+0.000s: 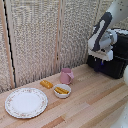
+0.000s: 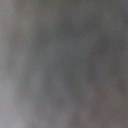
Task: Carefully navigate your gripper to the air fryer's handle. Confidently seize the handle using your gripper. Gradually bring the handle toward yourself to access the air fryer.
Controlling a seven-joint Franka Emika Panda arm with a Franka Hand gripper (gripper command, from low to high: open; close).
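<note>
**Woven screens behind a pale wooden tabletop**

A light wooden tabletop point(image 1: 95, 102) of long planks filled the lower half of the exterior view, its boards running diagonally toward the upper right. Behind it, across the upper half of the frame, stood a backdrop of beige woven screen panels point(image 1: 35, 35), split by darker vertical wooden posts point(image 1: 60, 32). The light was soft and even, with only faint shadows on the wood. The wrist view showed nothing but a blurred grey field.
</note>
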